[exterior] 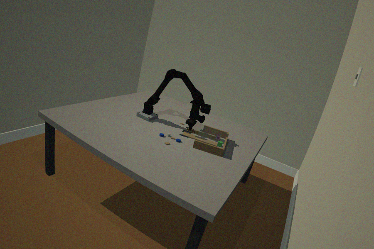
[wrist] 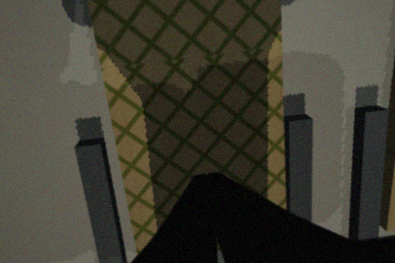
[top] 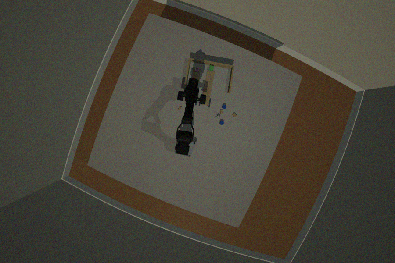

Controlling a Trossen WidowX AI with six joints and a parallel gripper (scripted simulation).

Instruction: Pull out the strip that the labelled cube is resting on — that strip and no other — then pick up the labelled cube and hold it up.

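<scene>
My gripper [wrist: 207, 186] [exterior: 189, 127] is shut, with nothing seen between the fingers. Its tip is down on a tan strip with a green lattice pattern [wrist: 189, 76], near the strip's outer end. In the top view the arm [top: 191, 94] hides most of that strip. A purple cube with a label [top: 197, 69] [exterior: 217, 136] sits at the far end of it, inside the wooden frame [top: 231, 76] [exterior: 208, 149]. A green cube [top: 210, 68] [exterior: 220, 143] sits on the plain tan strip [top: 209, 86] beside it. The cubes do not show in the wrist view.
Low grey rails lie on both sides of the lattice strip. Two blue caps [top: 224, 105] [top: 221, 122] and small tan blocks [top: 234, 114] [top: 179, 107] lie on the table [top: 127, 145] near the frame's open side.
</scene>
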